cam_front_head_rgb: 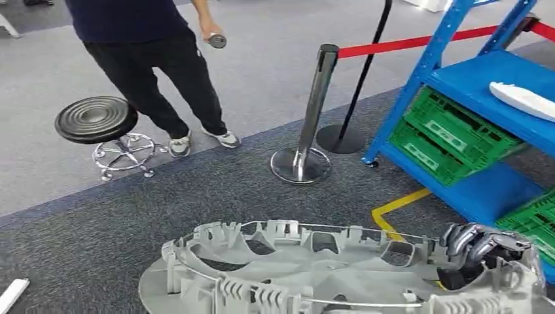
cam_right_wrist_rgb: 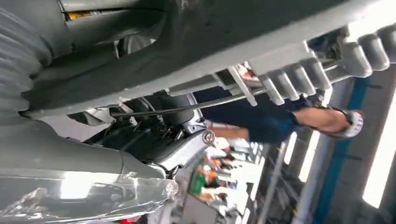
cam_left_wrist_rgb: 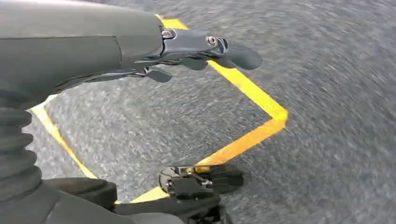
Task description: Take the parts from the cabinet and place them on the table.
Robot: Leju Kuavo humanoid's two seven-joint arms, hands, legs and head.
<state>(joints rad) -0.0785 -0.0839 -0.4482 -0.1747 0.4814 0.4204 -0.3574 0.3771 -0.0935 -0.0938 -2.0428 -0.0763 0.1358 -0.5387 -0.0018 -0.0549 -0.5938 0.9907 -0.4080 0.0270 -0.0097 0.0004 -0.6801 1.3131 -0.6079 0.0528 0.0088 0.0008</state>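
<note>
1. Your part [cam_front_head_rgb: 314,275], a large grey moulded plastic piece with ribs and cut-outs, lies flat across the bottom of the head view, carried above the dark carpet [cam_front_head_rgb: 98,248].
2. Your right hand [cam_front_head_rgb: 481,255] grasps the part at its right end, dark fingers [cam_front_head_rgb: 466,239] curled over its upper edge; in the right wrist view the same hand [cam_right_wrist_rgb: 159,140] sits pressed up against the underside of the part [cam_right_wrist_rgb: 261,42].
3. Your left hand [cam_left_wrist_rgb: 196,51] hangs over the floor with its fingers apart and nothing in them.
4. Just beside the part on the right stands the blue cabinet [cam_front_head_rgb: 471,78], with green crates [cam_front_head_rgb: 451,134] on its lower shelves and a white part [cam_front_head_rgb: 523,99] lying on the upper shelf.
5. Yellow tape [cam_front_head_rgb: 399,206] marks the carpet between the part and the cabinet; it also shows below your left hand as a yellow corner [cam_left_wrist_rgb: 261,126].
6. Beyond the part a chrome barrier post [cam_front_head_rgb: 311,118] holds a red belt [cam_front_head_rgb: 419,42] running toward the cabinet.
7. Farther off on the left, a person [cam_front_head_rgb: 150,59] in dark clothes stands on lighter carpet, holding a small metallic object [cam_front_head_rgb: 216,40], with a black round stool [cam_front_head_rgb: 97,119] just beside them.
</note>
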